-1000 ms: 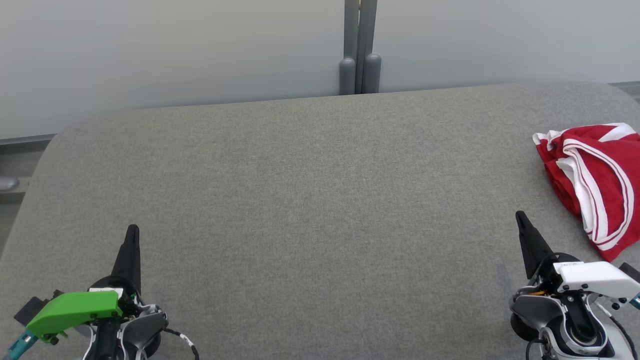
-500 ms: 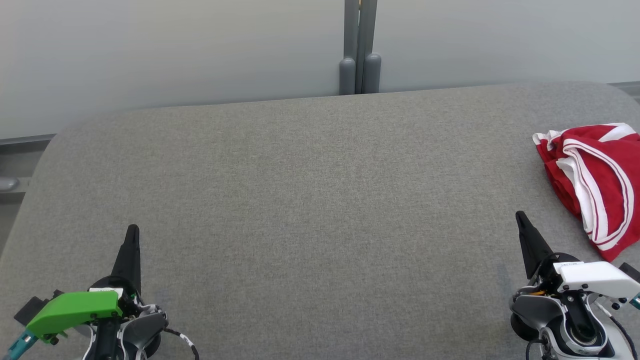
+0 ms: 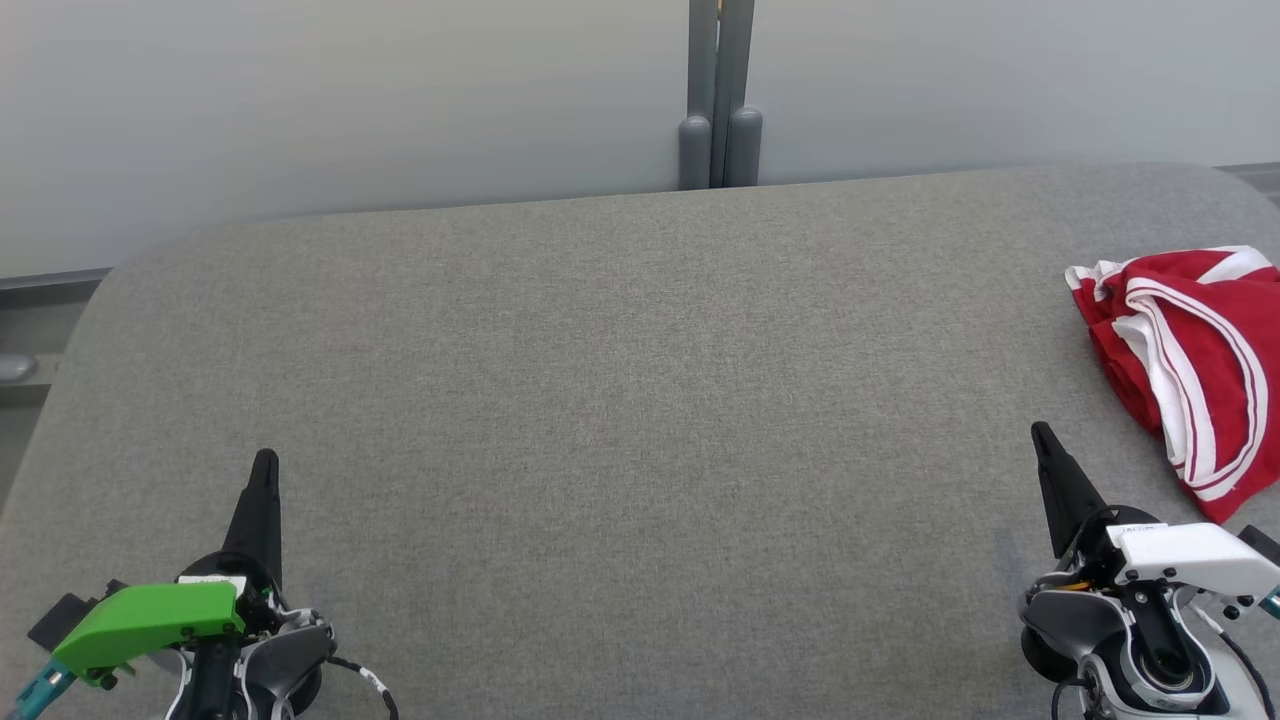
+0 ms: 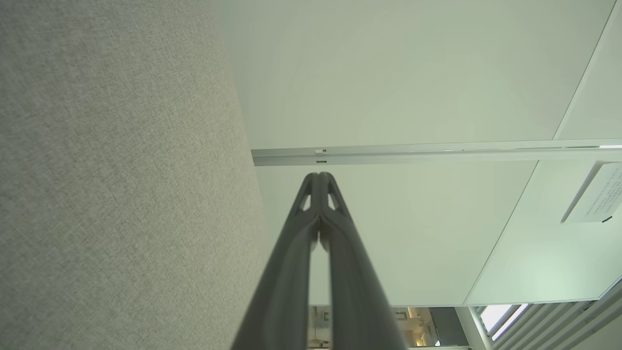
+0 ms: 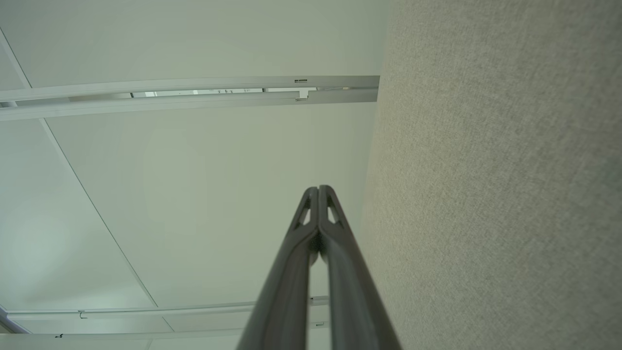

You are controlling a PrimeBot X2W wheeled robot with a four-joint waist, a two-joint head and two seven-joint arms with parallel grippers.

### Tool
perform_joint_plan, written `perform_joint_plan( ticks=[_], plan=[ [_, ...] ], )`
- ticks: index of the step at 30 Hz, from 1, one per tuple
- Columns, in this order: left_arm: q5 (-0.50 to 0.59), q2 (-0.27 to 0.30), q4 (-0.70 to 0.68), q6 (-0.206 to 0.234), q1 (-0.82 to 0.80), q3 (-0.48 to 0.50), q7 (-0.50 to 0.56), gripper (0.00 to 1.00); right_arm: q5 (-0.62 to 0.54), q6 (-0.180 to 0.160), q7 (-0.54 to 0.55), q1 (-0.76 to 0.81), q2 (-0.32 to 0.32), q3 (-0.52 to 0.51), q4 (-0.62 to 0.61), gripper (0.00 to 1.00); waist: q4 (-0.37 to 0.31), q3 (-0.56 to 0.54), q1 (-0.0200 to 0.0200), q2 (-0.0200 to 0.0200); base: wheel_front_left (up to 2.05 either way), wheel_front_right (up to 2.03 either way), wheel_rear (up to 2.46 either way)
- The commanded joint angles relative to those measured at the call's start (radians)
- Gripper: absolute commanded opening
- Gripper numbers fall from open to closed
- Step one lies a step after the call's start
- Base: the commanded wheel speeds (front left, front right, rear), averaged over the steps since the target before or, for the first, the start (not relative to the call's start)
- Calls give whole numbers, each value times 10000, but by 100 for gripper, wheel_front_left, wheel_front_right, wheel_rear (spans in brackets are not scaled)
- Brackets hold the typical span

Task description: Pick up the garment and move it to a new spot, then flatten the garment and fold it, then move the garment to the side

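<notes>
Grey woven fabric covers the rounded table (image 3: 640, 400), backed by pale wall panels (image 3: 350, 100) split by a grey post (image 3: 720, 100) at top centre; a white notice (image 4: 595, 194) at the right of the left wrist view carries print too small to read. At the right edge of the head view the garment (image 3: 1190, 350), red with white stripes, lies crumpled on the cloth. At lower left the left gripper (image 3: 264, 460) and at lower right the right gripper (image 3: 1040, 432) each have dark fingers pressed tip to tip, the right one near the garment but apart from it.
</notes>
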Motion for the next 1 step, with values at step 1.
perform_joint_plan(
  ticks=[1],
  plan=[
    [-4,63,-16,-51,-102,16,27,0,41,4,64,-72,-49,-17,-44,0,0,0,1,0,0,0,0]
  ],
)
